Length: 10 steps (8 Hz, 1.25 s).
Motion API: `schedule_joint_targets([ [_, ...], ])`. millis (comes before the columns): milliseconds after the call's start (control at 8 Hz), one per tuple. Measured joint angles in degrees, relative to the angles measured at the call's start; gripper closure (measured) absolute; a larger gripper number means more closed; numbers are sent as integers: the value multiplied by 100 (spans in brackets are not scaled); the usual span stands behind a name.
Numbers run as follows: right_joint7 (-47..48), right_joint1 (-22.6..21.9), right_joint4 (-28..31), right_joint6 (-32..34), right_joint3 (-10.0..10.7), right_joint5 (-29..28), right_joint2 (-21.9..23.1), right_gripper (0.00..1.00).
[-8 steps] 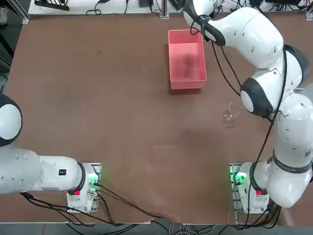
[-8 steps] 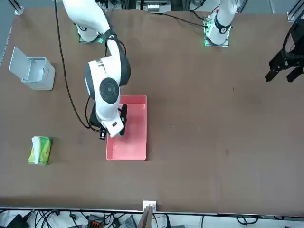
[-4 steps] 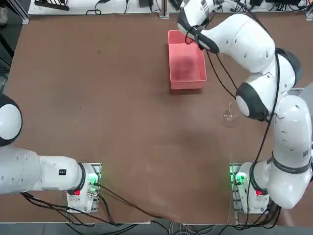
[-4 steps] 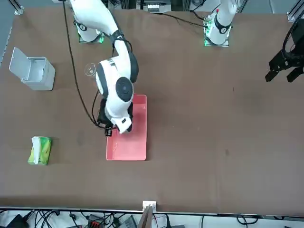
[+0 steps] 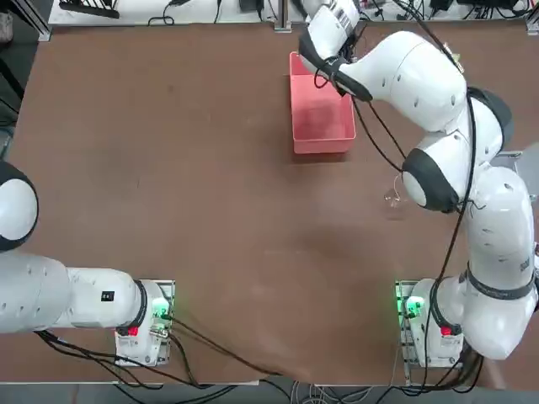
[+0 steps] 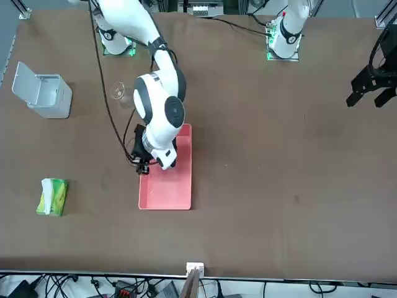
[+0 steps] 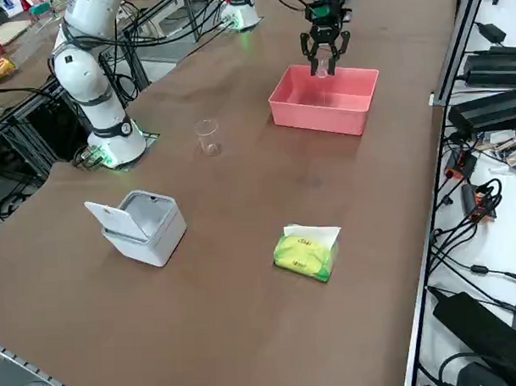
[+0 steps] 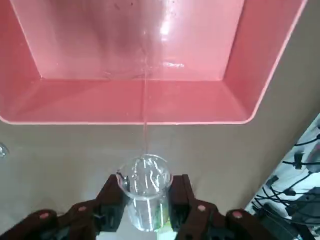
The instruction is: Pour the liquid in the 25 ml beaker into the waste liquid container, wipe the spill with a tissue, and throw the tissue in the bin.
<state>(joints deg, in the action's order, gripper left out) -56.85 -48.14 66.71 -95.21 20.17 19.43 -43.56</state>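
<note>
Front view, left to right: grey bin [image 6: 43, 94] lid up, green tissue pack [image 6: 52, 196] nearer camera, larger glass beaker [image 6: 119, 93] standing free on table, then right gripper [image 8: 145, 210] clamped on 25 ml beaker [image 8: 144, 189], tilted, thin stream running into pink waste liquid container [image 8: 135, 102], gripper above its edge

Top cam looks straight down, arm bases at its bottom edge; front cam faces the robot from across the brown table [image 6: 279, 155]. Right-side cam looks diagonally down; wrist cam sits close. All share the pink rectangular plastic tray [image 5: 322, 141] [image 6: 165, 200] [image 7: 323, 116] [image 8: 135, 107].
</note>
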Motion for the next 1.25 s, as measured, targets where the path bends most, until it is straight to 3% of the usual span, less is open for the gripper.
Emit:
schedule_joint_targets([
  [500, 8, -225, -2, 176, -1, 531, -145, 52],
  [1250, 187, -243, -15, 209, 14, 561, -242, 52],
])
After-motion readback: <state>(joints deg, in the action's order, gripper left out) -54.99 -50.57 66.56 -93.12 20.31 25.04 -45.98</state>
